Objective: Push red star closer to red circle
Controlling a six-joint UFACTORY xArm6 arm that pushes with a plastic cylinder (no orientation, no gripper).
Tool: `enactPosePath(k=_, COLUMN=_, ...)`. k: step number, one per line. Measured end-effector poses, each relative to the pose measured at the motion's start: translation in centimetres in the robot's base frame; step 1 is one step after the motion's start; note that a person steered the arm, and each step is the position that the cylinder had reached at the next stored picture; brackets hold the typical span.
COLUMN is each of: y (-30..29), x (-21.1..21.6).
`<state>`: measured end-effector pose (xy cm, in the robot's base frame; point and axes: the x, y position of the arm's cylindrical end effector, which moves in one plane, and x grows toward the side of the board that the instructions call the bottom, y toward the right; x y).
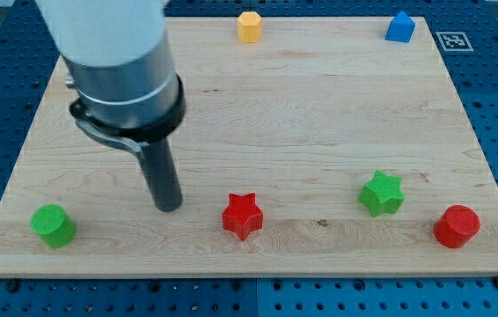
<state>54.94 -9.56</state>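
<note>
Red star (242, 215): sits near the view's bottom edge of the surface, a little left of the middle, resting flat and free of any other block.
Red circle (457, 226): a short red cylinder near the view's bottom right corner, well apart from the red star and on roughly the same line.
Green star (381, 193): lies between the two red blocks, nearer the red circle and slightly higher in the view, touching neither.
My tip (169, 208): the lower end of the dark rod, down at the surface just to the view's left of the red star, with a small gap of bare wood between them; not touching it.
Pincer: the arm carries none, only the straight rod under a grey and white housing, so nothing is grasped.
Green cylinder (53, 225): near the view's bottom left corner, well left of my tip.
Yellow block (249, 26): looks six-sided, at the view's top edge near the middle.
Blue block (399, 27): at the view's top right, exact shape hard to make out.
Surface (319, 114): a pale wooden board lying on a blue perforated base.
</note>
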Motion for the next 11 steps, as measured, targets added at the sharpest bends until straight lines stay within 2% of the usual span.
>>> enactPosePath(k=2, y=1.9, x=1.9)
enactPosePath(k=8, y=23.9, x=2.3)
enactPosePath(k=10, y=24.5, x=2.6)
enactPosePath(k=11, y=21.1, x=3.0)
